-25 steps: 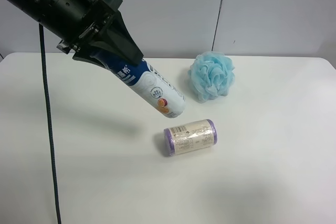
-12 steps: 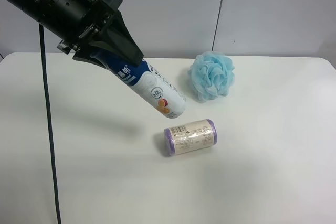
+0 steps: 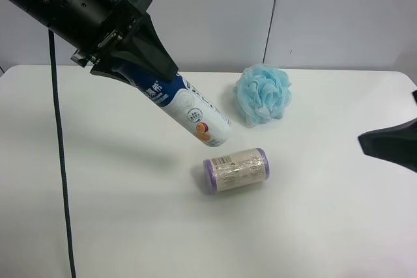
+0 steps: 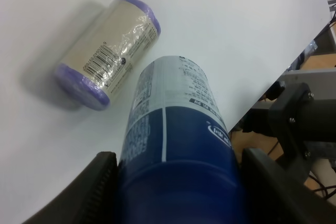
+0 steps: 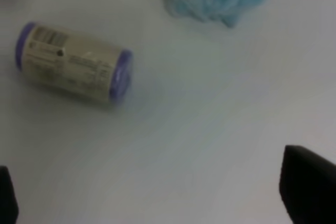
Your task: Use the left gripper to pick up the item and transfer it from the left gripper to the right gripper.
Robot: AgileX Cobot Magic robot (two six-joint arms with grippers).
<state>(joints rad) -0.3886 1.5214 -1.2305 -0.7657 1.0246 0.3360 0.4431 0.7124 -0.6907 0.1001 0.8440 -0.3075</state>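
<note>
The item, a slim bottle point(image 3: 192, 112) with a blue-and-white label and an orange picture, hangs tilted above the table. My left gripper point(image 3: 140, 63) is shut on its upper, dark blue end. In the left wrist view the bottle point(image 4: 173, 108) fills the space between the black fingers point(image 4: 100, 187), its far end pointing toward the table. The cap is hidden inside the gripper. My right gripper point(image 3: 391, 144) shows only as a black tip at the exterior high view's right edge, well apart from the bottle. In the right wrist view the right gripper point(image 5: 157, 192) is open and empty.
A purple-ended roll point(image 3: 236, 169) lies on the white table point(image 3: 130, 213) just below the bottle's lower end; it also shows in both wrist views point(image 5: 71, 62) point(image 4: 107, 51). A light blue mesh pouf point(image 3: 262, 94) sits further back. A black cable point(image 3: 60, 148) hangs at the left.
A black tip of my right gripper has come into the exterior high view at its right edge. The left gripper and the bottle have not moved.
</note>
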